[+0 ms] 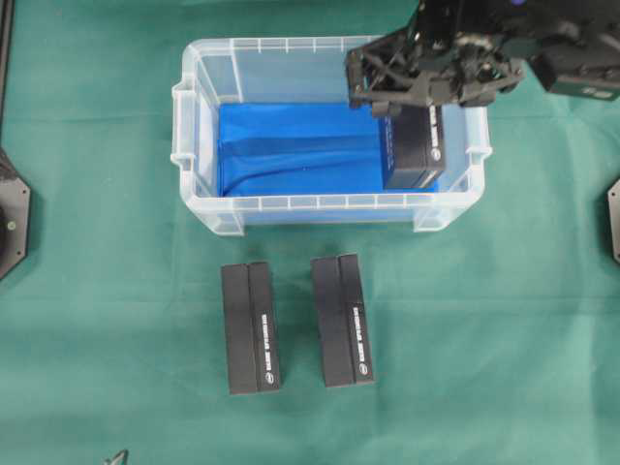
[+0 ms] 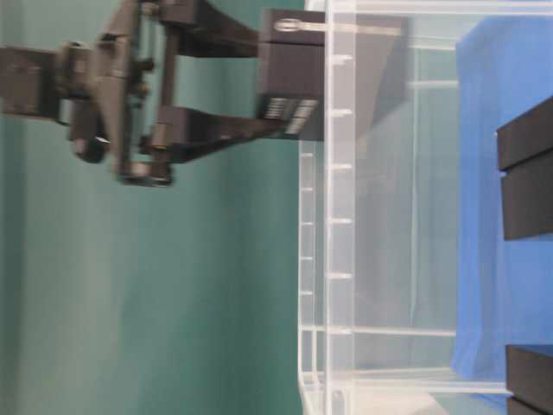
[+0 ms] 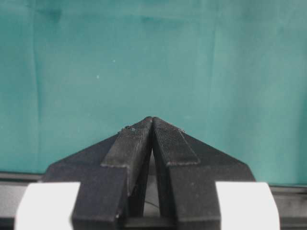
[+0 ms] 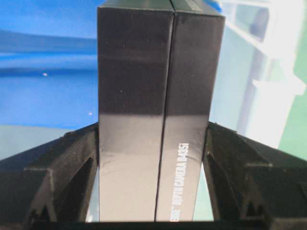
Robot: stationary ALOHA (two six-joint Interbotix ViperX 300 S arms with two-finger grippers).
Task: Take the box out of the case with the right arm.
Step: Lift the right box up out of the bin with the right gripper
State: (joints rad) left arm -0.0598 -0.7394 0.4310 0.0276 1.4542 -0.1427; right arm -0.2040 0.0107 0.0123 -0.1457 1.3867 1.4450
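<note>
Right gripper (image 1: 412,95): all-black, open-lattice fingers (image 4: 62,177), clamped on the two long sides of a black box; seen at the case's right end in the overhead view.
Held box (image 1: 417,145): black, two-part with a seam down its length, white lettering on one narrow face; in the table-level view it sits at rim height, partly outside the case's clear wall, partly behind it.
Right arm (image 1: 542,44): black, enters from the upper right corner of the overhead view and reaches over the case's far right corner.
Case (image 1: 291,203): clear plastic tub with rimmed edge and side handles, standing on the green cloth; the held box is over its right end.
Blue lining (image 1: 291,145): covers the case floor, creased toward the left.
Left gripper (image 3: 152,125): black fingers with white parts behind, tips pressed together with nothing between them; over bare green cloth in its own wrist view.
Left loose box (image 1: 250,327): black, lying flat on the cloth in front of the case.
Right loose box (image 1: 342,320): same kind, lying flat just beside the first, not touching it.
Table cloth (image 1: 97,339): green, covers the whole work surface.
</note>
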